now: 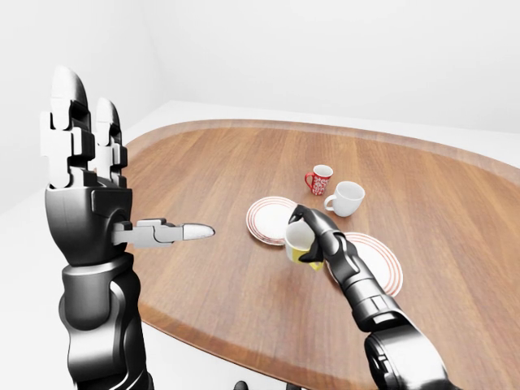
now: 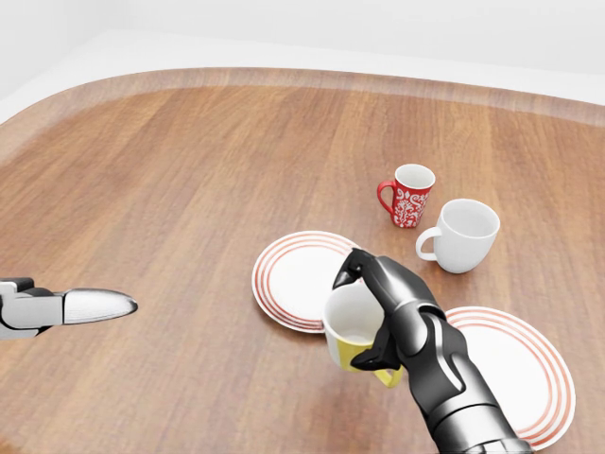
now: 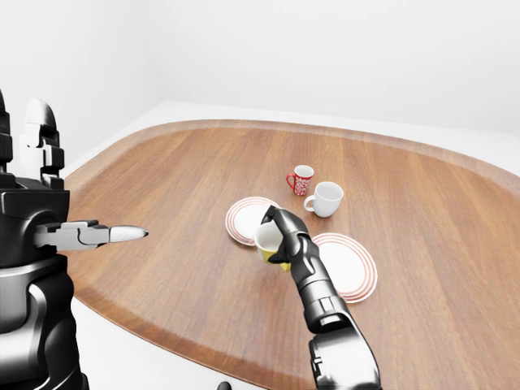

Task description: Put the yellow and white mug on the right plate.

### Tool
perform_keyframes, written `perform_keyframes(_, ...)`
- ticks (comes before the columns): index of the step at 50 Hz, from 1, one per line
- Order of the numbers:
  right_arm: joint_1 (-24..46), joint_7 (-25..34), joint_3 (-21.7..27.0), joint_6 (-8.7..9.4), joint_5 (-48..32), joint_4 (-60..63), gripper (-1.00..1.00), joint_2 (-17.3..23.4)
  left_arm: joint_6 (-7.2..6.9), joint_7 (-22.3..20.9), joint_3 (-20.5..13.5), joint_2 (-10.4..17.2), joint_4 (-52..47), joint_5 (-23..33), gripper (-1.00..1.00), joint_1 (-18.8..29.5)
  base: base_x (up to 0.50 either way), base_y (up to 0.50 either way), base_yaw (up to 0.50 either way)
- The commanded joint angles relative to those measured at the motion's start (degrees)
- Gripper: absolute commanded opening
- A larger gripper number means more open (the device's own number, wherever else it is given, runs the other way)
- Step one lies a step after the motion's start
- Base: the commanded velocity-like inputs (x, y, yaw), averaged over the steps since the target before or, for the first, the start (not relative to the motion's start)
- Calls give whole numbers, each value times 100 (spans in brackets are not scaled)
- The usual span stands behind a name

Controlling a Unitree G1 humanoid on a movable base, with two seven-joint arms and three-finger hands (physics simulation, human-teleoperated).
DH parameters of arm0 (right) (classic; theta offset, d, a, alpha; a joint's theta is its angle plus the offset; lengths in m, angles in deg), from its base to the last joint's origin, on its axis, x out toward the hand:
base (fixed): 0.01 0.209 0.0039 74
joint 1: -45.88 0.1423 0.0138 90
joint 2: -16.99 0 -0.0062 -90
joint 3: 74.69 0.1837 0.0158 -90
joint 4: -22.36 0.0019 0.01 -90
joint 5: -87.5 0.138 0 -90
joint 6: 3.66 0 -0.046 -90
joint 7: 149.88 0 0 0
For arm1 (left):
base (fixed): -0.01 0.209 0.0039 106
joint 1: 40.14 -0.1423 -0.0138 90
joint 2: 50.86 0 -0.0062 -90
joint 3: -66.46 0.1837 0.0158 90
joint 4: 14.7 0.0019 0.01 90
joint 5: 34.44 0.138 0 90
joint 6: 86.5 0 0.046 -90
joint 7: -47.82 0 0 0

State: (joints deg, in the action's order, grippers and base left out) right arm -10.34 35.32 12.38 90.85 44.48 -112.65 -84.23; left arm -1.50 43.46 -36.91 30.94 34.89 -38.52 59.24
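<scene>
Right hand (image 2: 378, 326) is wrapped around the yellow and white mug (image 2: 352, 331), fingers over the rim and down the side, so it's a closed grip on the mug. Mug looks lifted clear of the table (image 2: 170, 189), mouth tipped toward the camera. In the head view it sits between the 2 plates: partly overlapping the left plate (image 2: 293, 274), with the right plate (image 2: 529, 378) just to its right. I read that as mid-transfer, carried high enough to clear both rims.

Left hand (image 1: 81, 154) is raised at the left of the left-eye view, 2 fingers straight up, the third (image 1: 175, 232) pointing sideways over the table. Spread wide, holding nothing. Probably parked there to stay out of the right arm's path.

Containers:
- Yellow and white mug: white inside, outer wall white above and yellow at the bottom, nothing visible in it.
- Red patterned mug (image 2: 408, 195): upright, top right of the head view, looks empty.
- White mug (image 2: 463, 235): upright, just beside the red one, apparently not touching, empty.
- Both plates: red-ringed, nothing resting on them; the forearm hides part of the right one.

Judgement: the remaining move is a short shift right, level the mug, then lower it onto the plate centre. Main risk is setting it down tilted.
</scene>
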Motion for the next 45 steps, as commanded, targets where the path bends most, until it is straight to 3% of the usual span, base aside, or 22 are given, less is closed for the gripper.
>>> perform_keyframes(1, 380, -157, 299, -160, 416, -535, -100, 553, 0, -8, 3, -7, 28, 17, 100, -21, 0, 0, 0)
perform_keyframes(10, 629, -292, 442, -448, 619, -1167, -100, 976, 0, -14, 11, -13, 37, 32, 100, -34, 0, 0, 0)
perform_keyframes(24, 941, -422, 599, -735, 843, -1902, -100, 1521, 0, -30, 12, -20, 38, 57, 100, -59, 0, 0, 0)
perform_keyframes(32, 1070, -490, 714, -854, 1059, -2359, -100, 1864, 0, -38, 30, -33, 66, 79, 100, -82, 0, 0, 0)
perform_keyframes(45, 1113, -600, 836, -895, 1334, -2774, -100, 2152, 0, -55, 44, -47, 118, 119, 100, -105, 0, 0, 0)
